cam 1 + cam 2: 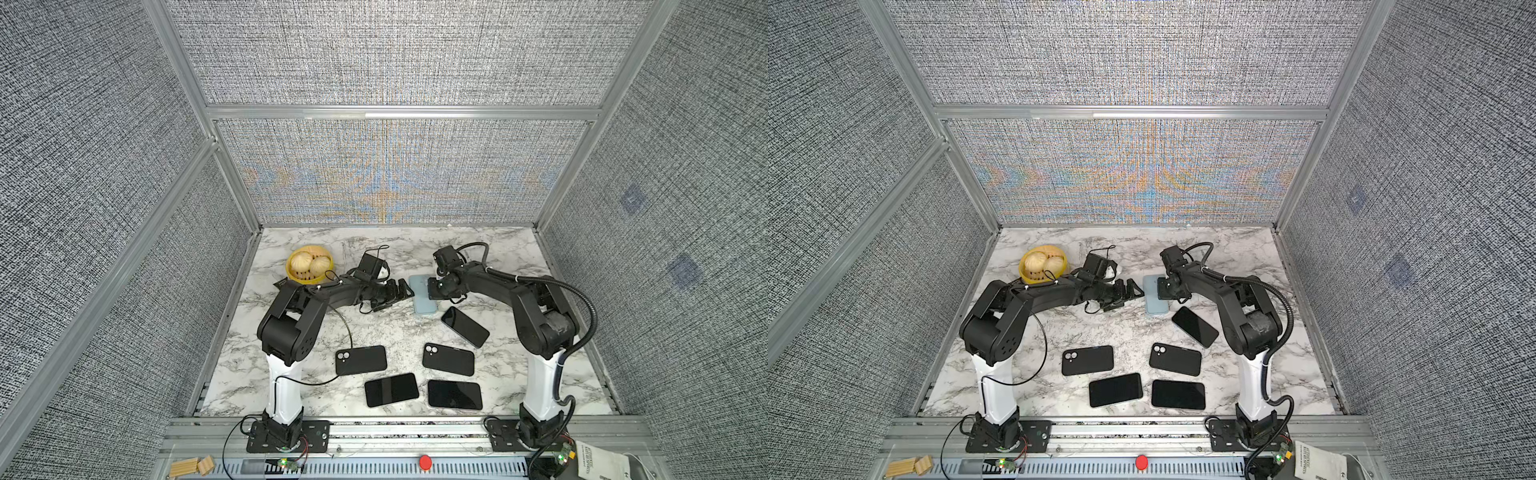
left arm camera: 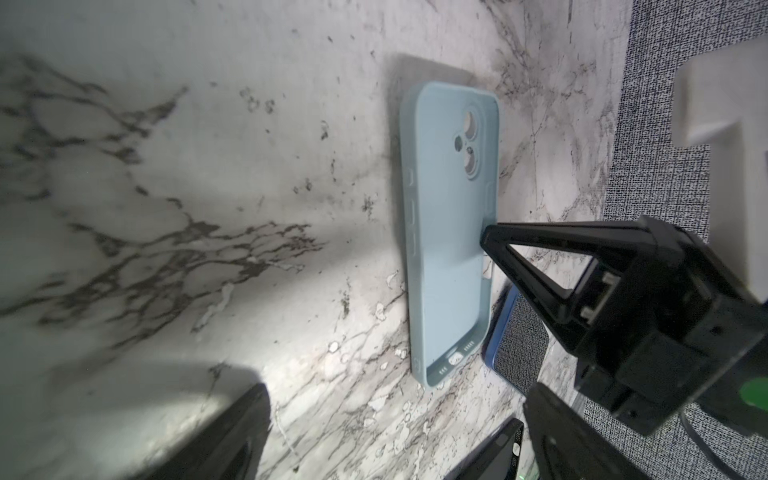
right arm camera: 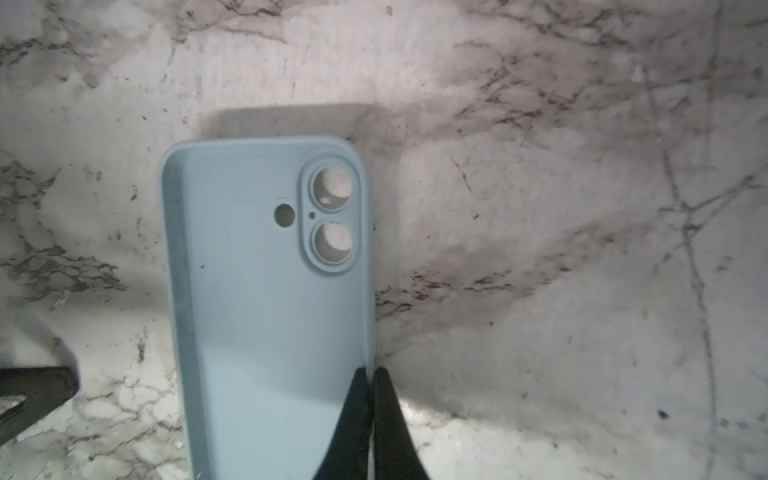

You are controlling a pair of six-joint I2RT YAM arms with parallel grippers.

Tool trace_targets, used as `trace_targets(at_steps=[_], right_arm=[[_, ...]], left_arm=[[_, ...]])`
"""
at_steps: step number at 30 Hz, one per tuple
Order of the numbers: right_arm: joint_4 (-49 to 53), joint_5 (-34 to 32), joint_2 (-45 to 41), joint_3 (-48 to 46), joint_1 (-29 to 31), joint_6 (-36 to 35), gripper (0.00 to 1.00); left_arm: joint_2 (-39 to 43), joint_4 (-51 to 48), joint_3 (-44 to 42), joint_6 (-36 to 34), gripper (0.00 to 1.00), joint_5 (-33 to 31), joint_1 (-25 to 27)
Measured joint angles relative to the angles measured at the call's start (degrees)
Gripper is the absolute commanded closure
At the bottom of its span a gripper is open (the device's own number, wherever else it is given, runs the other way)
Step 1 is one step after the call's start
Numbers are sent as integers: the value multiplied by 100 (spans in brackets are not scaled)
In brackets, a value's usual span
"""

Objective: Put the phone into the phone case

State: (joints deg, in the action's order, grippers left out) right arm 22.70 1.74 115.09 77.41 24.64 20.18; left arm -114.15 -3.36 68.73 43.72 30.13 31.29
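A light blue phone case [image 1: 422, 307] [image 1: 1154, 307] lies hollow side up on the marble table, camera cut-outs toward the back wall. My right gripper [image 1: 434, 291] [image 3: 371, 372] is shut on the case's thin right side wall [image 3: 368, 324], one finger inside and one outside. In the left wrist view that same pinch shows at the case [image 2: 449, 216]. My left gripper [image 1: 401, 291] [image 2: 395, 440] hovers just left of the case, open and empty. A dark phone [image 1: 464, 326] [image 1: 1195, 326] [image 2: 515, 340] with a blue edge lies screen up just in front of the case's right corner.
A yellow basket [image 1: 309, 266] with buns stands at the back left. Nearer the front lie two black slabs with camera rings [image 1: 360, 360] [image 1: 449, 359] and two more dark phones [image 1: 391, 389] [image 1: 454, 394]. Fabric walls close in three sides.
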Motion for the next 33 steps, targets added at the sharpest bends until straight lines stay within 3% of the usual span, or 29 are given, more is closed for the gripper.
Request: trace_targets(at_steps=[5, 12, 20, 24, 28, 30, 33], right_arm=[[243, -42, -212, 98, -22, -122, 56], [922, -470, -1370, -365, -31, -866, 48], [796, -756, -3493, -2334, 81, -3392, 46], [898, -555, -3550, -2708, -214, -4533, 46], [1204, -201, -3018, -2297, -520, -5145, 43], [1281, 48, -2874, -2253, -546, -5335, 38], [1397, 348, -2680, -2310, -560, -5519, 10]], left_arm=[[11, -15, 4, -26, 3, 42, 4], [240, -535, 87, -216, 3, 186, 52], [417, -1062, 166, -581, 3, 308, 46], [632, -1300, 181, -743, 3, 299, 44], [743, -1325, 179, -817, 4, 308, 46], [743, -1314, 129, -817, 4, 326, 46], [745, -1305, 57, -815, 4, 348, 46]])
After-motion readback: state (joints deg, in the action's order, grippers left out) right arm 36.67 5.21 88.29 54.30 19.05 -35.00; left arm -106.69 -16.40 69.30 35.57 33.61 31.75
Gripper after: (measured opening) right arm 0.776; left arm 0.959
